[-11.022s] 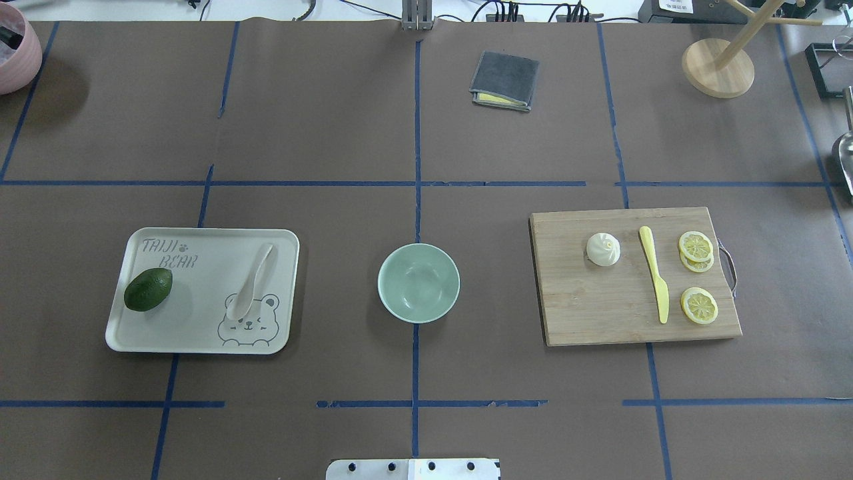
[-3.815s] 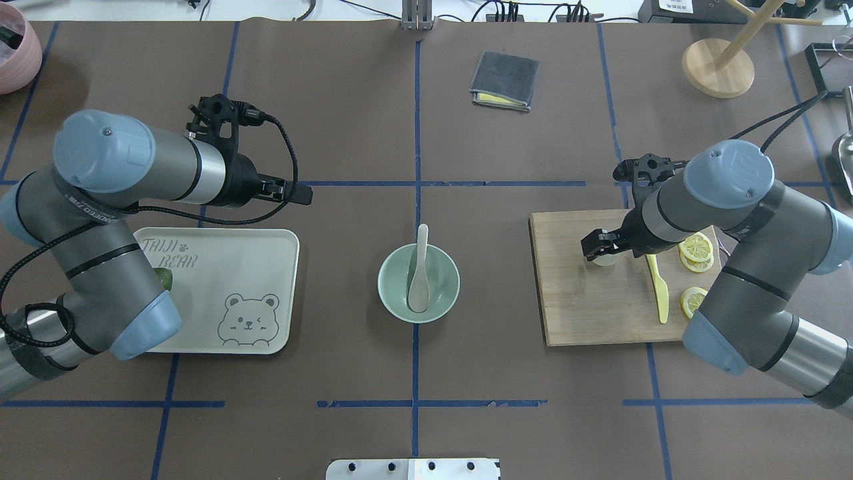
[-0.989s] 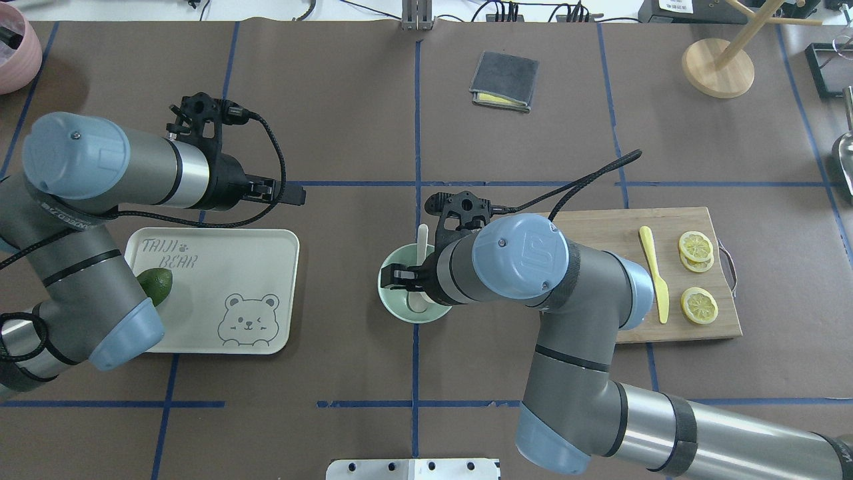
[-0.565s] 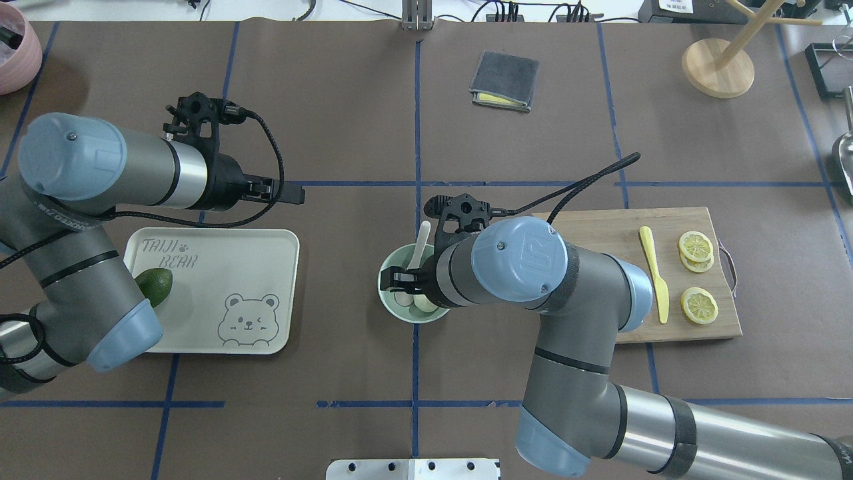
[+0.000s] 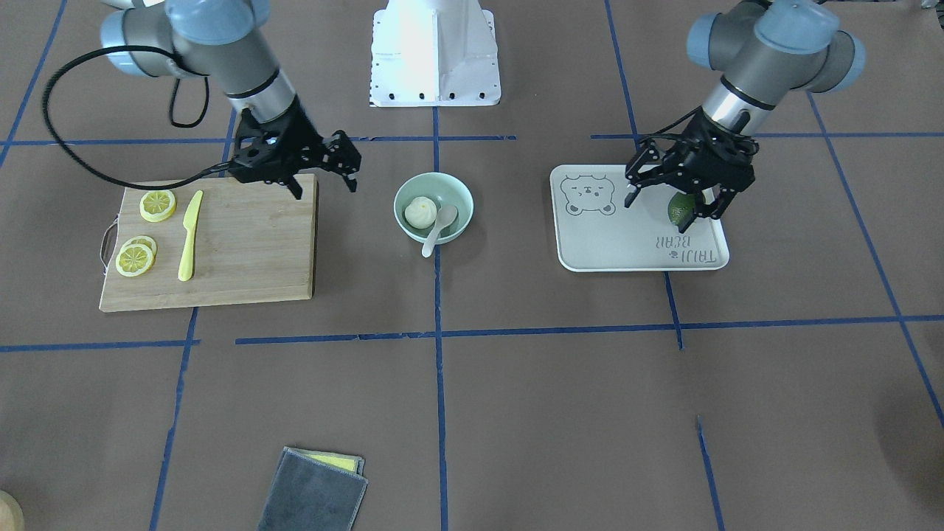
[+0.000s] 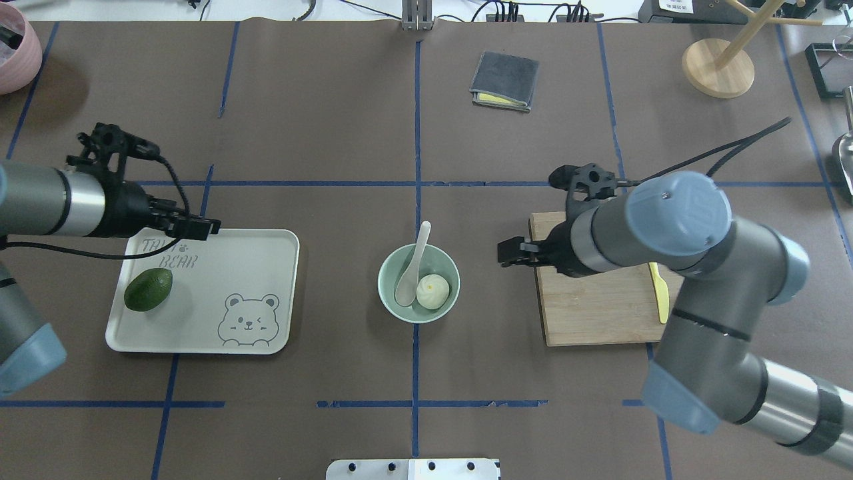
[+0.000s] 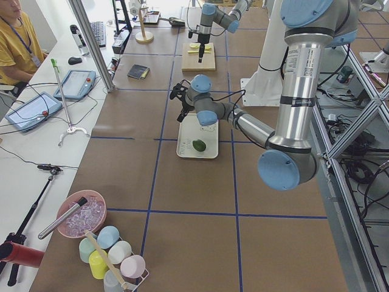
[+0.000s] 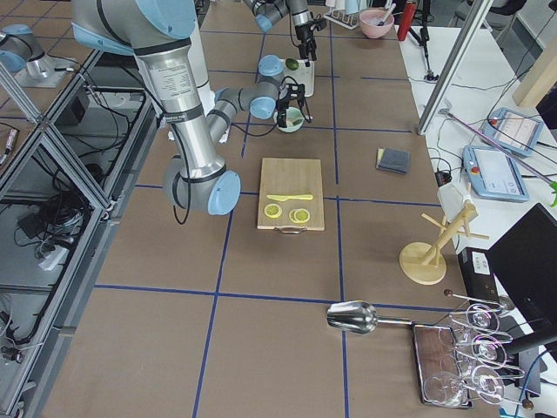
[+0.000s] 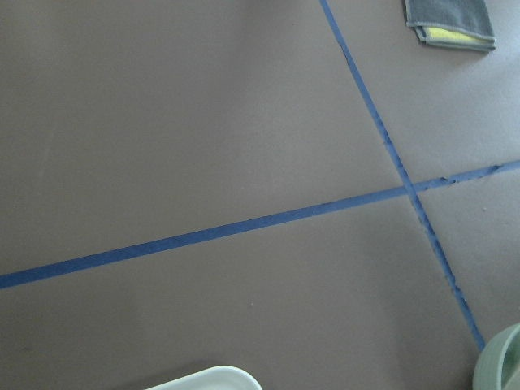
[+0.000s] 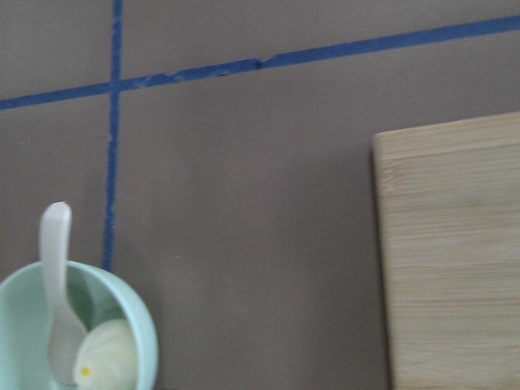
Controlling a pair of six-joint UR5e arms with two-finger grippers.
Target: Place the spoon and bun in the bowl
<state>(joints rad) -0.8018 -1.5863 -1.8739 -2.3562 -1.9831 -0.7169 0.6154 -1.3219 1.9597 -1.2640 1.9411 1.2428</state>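
Note:
The mint-green bowl (image 6: 385, 293) stands at the table's middle. The white bun (image 6: 432, 292) lies in it on the right. The off-white spoon (image 6: 412, 263) rests in it on the left, handle over the far rim. All three show in the front view: the bowl (image 5: 464, 199), the bun (image 5: 420, 212) and the spoon (image 5: 439, 225), and also in the right wrist view: the bowl (image 10: 142, 341), the bun (image 10: 106, 357) and the spoon (image 10: 55, 284). My right gripper (image 5: 324, 184) is open and empty, right of the bowl at the cutting board's corner. My left gripper (image 5: 672, 206) is open and empty above the tray's far edge.
A wooden cutting board (image 6: 593, 313) with a yellow knife (image 5: 189, 236) and lemon slices (image 5: 136, 258) lies right of the bowl. A cream tray (image 6: 253, 267) with an avocado (image 6: 148, 289) lies on the left. A grey cloth (image 6: 504, 80) and a wooden stand (image 6: 718, 67) are at the back.
My right gripper has let go of the bun in the bowl and pulled back right to the cutting board. My left arm has pulled back to the left. The spoon has shifted slightly.

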